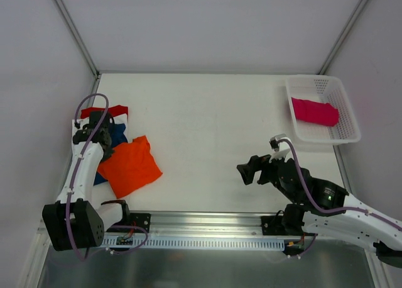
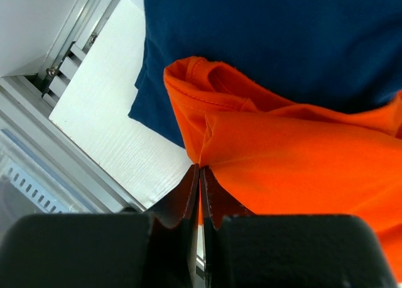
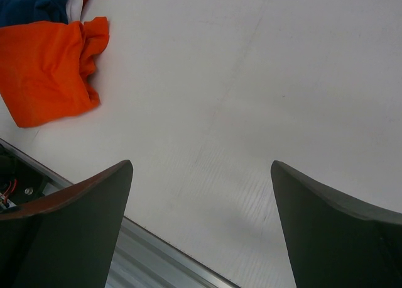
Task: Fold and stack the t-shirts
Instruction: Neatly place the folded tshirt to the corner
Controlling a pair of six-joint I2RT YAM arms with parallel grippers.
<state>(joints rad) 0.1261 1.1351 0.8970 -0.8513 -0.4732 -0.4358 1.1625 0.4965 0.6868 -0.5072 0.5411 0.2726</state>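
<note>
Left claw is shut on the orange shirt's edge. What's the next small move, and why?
Probably lift the left claw a little and draw the orange shirt left toward the stack, then let go. It is pinched at a crumpled edge and lies partly over the navy shirt, so it needs to come further onto the stack; the right claw is open and empty.

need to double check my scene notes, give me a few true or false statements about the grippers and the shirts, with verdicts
1. The left gripper is shut on the orange shirt. True.
2. The pink shirt lies in the white basket. True.
3. The right gripper holds the pink shirt. False: its jaws stand open over the bare table and hold nothing.
4. The orange shirt lies alone, touching no other cloth. False: it lies partly on a blue shirt.
</note>
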